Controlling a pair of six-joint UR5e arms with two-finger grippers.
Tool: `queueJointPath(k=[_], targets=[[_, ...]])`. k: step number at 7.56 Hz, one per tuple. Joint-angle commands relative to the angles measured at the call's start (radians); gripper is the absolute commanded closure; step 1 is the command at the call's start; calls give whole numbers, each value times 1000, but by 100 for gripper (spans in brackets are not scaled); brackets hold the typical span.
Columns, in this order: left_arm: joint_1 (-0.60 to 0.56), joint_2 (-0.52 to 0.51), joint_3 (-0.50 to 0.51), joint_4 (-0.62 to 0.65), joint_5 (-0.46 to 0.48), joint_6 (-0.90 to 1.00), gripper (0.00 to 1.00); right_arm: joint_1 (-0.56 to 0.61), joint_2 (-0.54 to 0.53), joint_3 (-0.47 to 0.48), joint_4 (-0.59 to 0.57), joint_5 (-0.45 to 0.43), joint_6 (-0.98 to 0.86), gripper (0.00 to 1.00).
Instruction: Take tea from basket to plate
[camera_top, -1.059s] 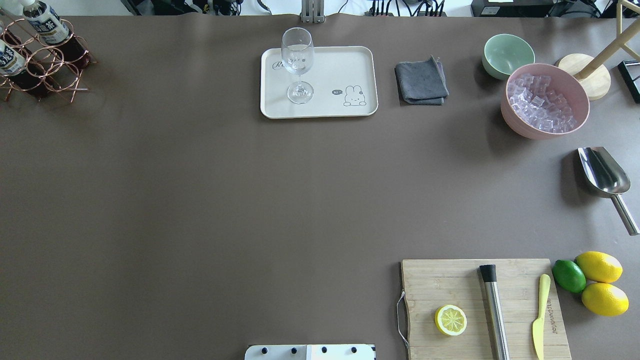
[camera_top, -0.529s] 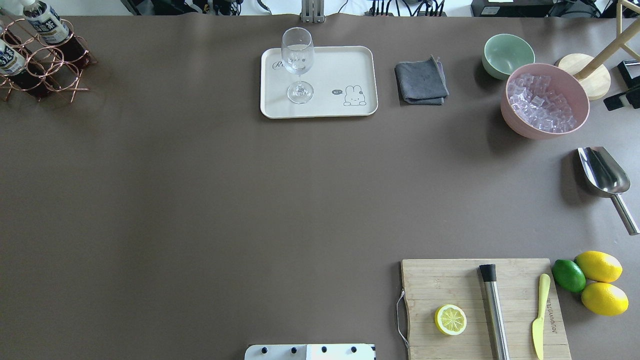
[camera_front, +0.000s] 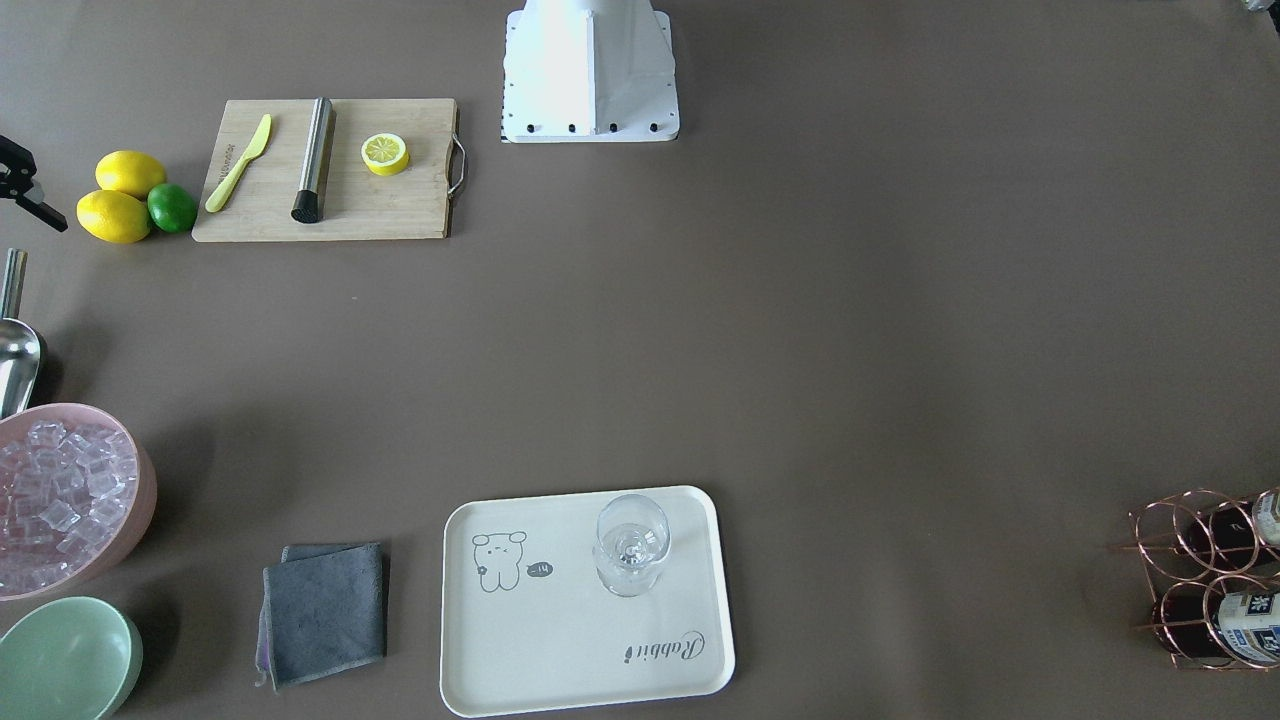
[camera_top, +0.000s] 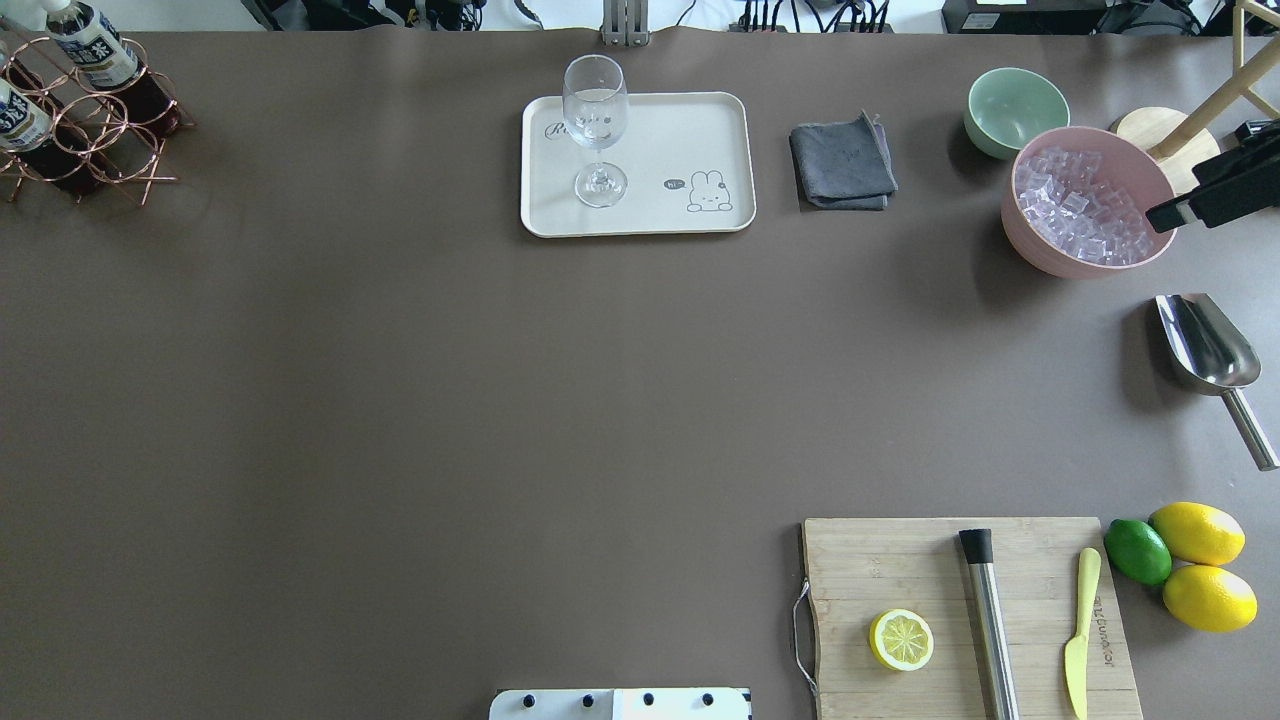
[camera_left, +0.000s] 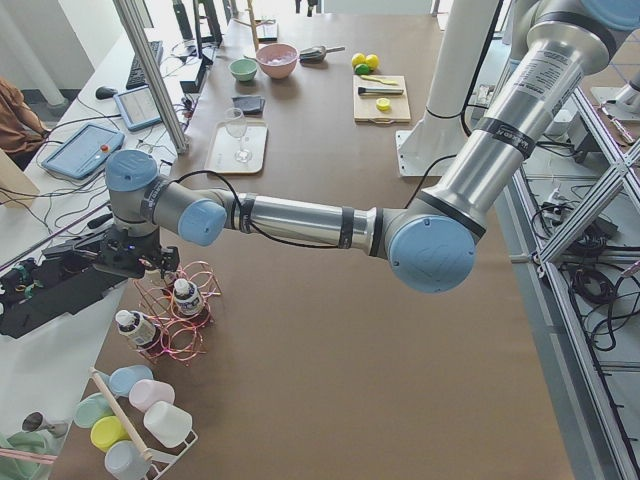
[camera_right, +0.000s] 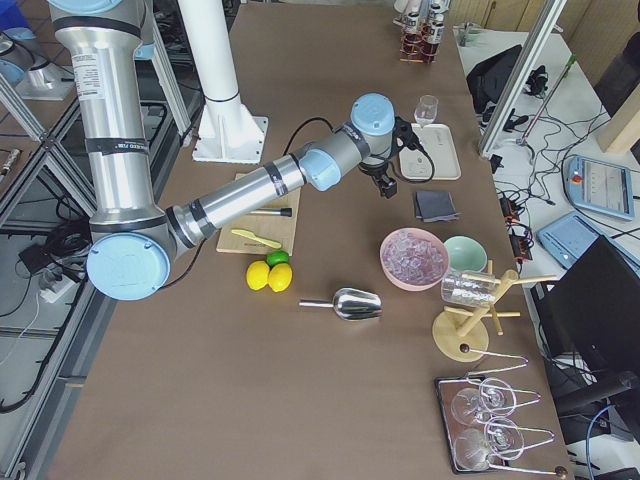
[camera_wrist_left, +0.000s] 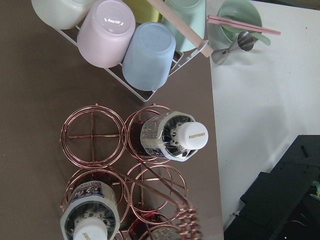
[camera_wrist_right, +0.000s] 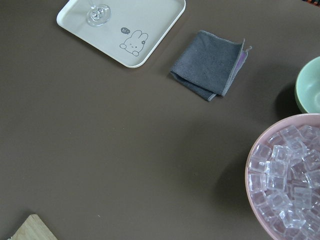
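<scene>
Brown matting covers the table (camera_top: 400, 400). On its right side the right tool (camera_top: 1175, 212) now juts in from the edge, and in the overhead view it crosses the rim of the pink bowl of ice (camera_top: 1015, 235). Half a second ago only a small part of it showed at that edge. Its fingers are wide apart. It is well apart from the tea, so I judge this move does little for the fetch.

Further back, the plate (camera_top: 680, 130) carries only the wine glass (camera_top: 597, 110), as before. At the far left corner the tea (camera_wrist_left: 175, 135) stands upright in the basket (camera_wrist_left: 92, 135), unmoved. The left tool (camera_left: 150, 265) hangs above it, and its fingers are wide apart too. No grasp is made yet.
</scene>
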Motion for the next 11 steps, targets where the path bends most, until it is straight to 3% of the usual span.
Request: queueJointPath(k=[1, 3, 5, 10, 11], targets=[[2, 0, 1, -4, -5, -1, 10, -60, 77, -20, 19, -13, -2, 0], [0, 3, 3, -5, -16, 0, 18, -87, 119, -86, 115, -54, -2, 0], [0, 5, 14, -25, -16, 0, 18, -112, 153, -150, 265, -106, 0, 0], [0, -1, 20, -31, -16, -17, 22, -113, 173, -236, 512, -133, 0, 0], [2, -3, 20, -36, -16, -20, 23, -115, 173, -320, 668, -133, -5, 0]])
